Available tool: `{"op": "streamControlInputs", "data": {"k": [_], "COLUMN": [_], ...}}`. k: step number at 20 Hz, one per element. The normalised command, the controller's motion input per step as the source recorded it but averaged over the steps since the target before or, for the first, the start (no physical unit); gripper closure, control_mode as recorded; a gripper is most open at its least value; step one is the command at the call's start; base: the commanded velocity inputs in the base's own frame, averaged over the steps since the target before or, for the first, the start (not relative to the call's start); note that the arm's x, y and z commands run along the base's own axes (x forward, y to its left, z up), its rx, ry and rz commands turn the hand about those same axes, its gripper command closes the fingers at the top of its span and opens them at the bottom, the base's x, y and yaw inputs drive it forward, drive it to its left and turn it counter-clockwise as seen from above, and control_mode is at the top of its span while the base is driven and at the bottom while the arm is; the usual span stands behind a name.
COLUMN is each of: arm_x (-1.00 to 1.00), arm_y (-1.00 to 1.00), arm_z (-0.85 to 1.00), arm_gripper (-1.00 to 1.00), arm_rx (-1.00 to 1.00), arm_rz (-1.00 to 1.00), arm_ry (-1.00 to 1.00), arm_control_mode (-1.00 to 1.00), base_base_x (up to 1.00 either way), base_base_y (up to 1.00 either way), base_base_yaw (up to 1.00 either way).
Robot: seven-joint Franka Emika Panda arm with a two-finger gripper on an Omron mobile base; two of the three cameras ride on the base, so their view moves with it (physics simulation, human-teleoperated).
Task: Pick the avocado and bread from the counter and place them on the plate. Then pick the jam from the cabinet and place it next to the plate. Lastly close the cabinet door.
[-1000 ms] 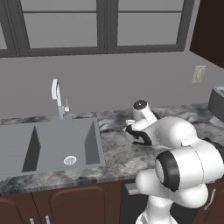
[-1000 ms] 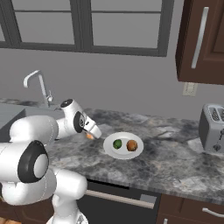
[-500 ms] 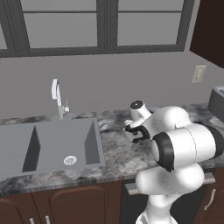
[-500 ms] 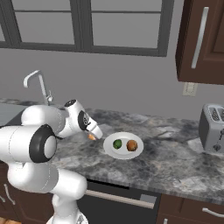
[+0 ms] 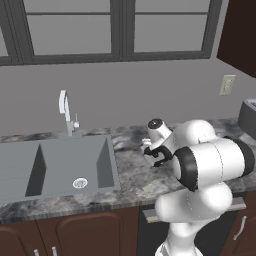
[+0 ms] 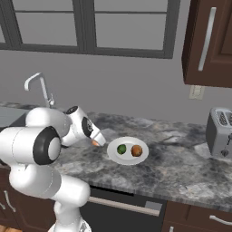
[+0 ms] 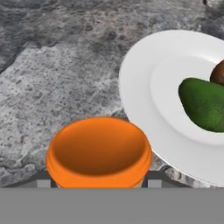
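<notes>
My gripper [image 6: 96, 140] is low over the marbled counter [image 6: 181, 163], just left of the white plate [image 6: 113, 155], and shut on the orange-red jam [image 6: 95, 143]. In the hand view the jam [image 7: 99, 151] sits between my fingertips at the bottom, with the plate's rim [image 7: 138, 98] close to its right. On the plate lie the dark-green avocado [image 6: 121, 148] and the brown-orange bread [image 6: 136, 150]; the avocado [image 7: 203, 104] and the bread's edge [image 7: 217, 73] also appear in the hand view. The cabinet door [image 6: 206, 63] with its silver handle hangs at the upper right.
A grey toaster [image 6: 220, 132] stands at the counter's right end. The sink [image 5: 55, 165] and its faucet [image 5: 65, 112] lie to the left of my arm. Windows fill the wall behind. Bare counter stretches between plate and toaster.
My arm's elbow and upper links have swung round, while the hand with the jam has only edged a little closer to the plate. Plate, avocado and bread have stayed put.
</notes>
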Motion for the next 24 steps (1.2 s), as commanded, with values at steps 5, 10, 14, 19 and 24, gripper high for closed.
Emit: {"op": "streamControlInputs", "data": {"k": [5, 10, 14, 19, 24], "arm_x": [0.04, 0.03, 0.0, 0.02, 0.04], "arm_y": [-0.1, 0.0, 0.0, -0.01, 0.0], "arm_z": [-0.06, 0.0, -0.01, -0.02, 0.0], "arm_gripper": [1.0, 1.0, -1.0, -1.0, -1.0], "arm_rx": [0.0, 0.0, 0.0, 0.0, 0.0], "arm_rz": [0.0, -0.02, -0.07, -0.06, -0.07], "arm_ry": [-0.09, -0.13, 0.0, 0.07, 0.12], "arm_control_mode": [-1.0, -1.0, -1.0, -1.0, -1.0], "base_base_x": [0.0, 0.0, 0.0, 0.0, 0.0], "base_base_y": [0.0, 0.0, 0.0, 0.0, 0.0], "base_base_yaw": [0.0, 0.0, 0.0, 0.0, 0.0]}}
